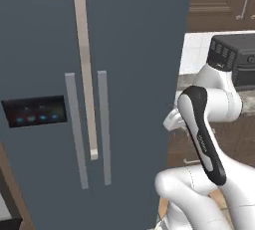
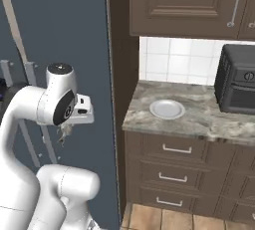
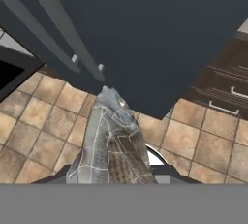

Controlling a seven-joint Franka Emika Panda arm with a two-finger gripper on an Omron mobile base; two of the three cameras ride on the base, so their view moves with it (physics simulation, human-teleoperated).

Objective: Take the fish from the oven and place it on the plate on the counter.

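Scaly grey fish (image 3: 112, 145) above matt terracotta floor tiles (image 3: 38, 121); speckled polished stone counter (image 2: 199, 117), smooth pale plate (image 2: 167, 109), dark wooden drawers (image 2: 174, 167), matt slate fridge (image 1: 129, 50).

Speckled stone counter (image 2: 199, 117), plate (image 2: 167, 109), black toaster oven (image 2: 239, 87)

Arm folded, elbow high; gripper (image 2: 64, 133) points down beside the fridge (image 2: 64, 20), jaws apparently clamped on the fish (image 3: 112, 145).

Glossy white rounded arm links (image 1: 219, 102). Black elongated cover with small pale lettering along one link (image 1: 203, 137). Dark grey circular joint cap (image 2: 65, 107), lighter cap on top (image 2: 60, 67). Bulbous white base segments (image 2: 67, 184).
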